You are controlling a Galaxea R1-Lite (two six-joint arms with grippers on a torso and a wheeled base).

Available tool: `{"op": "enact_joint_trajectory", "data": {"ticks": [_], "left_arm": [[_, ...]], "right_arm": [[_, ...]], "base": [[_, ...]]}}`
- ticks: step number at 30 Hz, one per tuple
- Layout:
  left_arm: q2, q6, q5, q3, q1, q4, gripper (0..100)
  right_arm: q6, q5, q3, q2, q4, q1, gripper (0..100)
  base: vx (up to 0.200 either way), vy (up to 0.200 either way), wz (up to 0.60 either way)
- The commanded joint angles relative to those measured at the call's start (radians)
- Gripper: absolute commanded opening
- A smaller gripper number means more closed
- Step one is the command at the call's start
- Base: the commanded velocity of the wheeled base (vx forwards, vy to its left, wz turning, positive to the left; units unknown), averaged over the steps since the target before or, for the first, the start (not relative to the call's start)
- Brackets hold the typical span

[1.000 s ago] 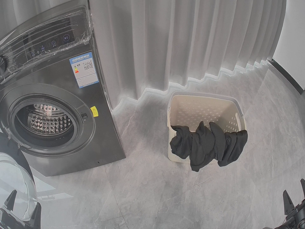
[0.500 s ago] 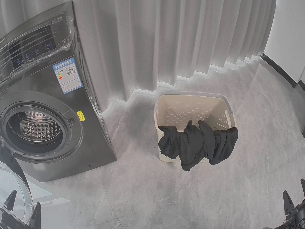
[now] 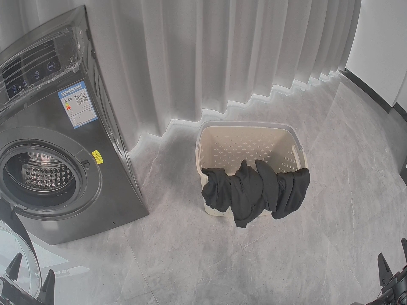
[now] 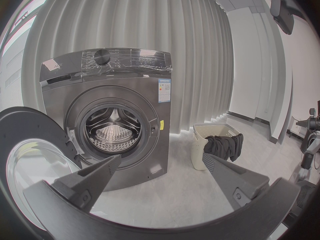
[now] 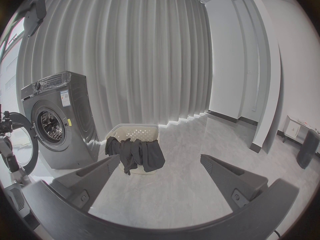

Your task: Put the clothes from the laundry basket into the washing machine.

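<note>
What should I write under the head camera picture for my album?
Dark clothes hang over the rim of the laundry basket, near the open washing machine.

A pale pleated curtain (image 3: 212,43) hangs down to the grey marbled floor (image 3: 254,259), with light glowing along its hem. A white wall (image 3: 377,43) with a dark skirting board (image 3: 369,91) stands on the right. Far off, a small white cabinet (image 5: 293,128) stands near what may be a dark bin (image 5: 306,149).
</note>
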State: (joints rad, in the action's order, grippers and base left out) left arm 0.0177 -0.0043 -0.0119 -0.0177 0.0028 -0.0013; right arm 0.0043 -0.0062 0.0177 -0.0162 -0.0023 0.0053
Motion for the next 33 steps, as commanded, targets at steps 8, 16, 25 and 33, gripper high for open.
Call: {"op": "enact_joint_trajectory", "data": {"ticks": [8,16,25,33], "left_arm": [[-0.015,0.000,0.000,0.018,0.000,0.000,100],[-0.015,-0.002,0.000,0.018,0.000,0.000,100],[-0.015,0.000,0.000,0.018,0.000,0.000,100],[-0.015,0.000,0.000,0.018,0.000,0.000,100]], "right_arm": [[0.000,0.000,-0.018,0.004,-0.001,0.001,100],[0.000,0.000,-0.018,0.004,-0.001,0.001,100],[0.000,0.000,-0.018,0.004,-0.001,0.001,100],[0.000,-0.001,-0.018,0.005,-0.002,0.001,100]], "base": [[0.000,0.000,0.00],[0.150,0.000,0.00],[0.067,0.000,0.00],[0.000,-0.050,0.00]]}}
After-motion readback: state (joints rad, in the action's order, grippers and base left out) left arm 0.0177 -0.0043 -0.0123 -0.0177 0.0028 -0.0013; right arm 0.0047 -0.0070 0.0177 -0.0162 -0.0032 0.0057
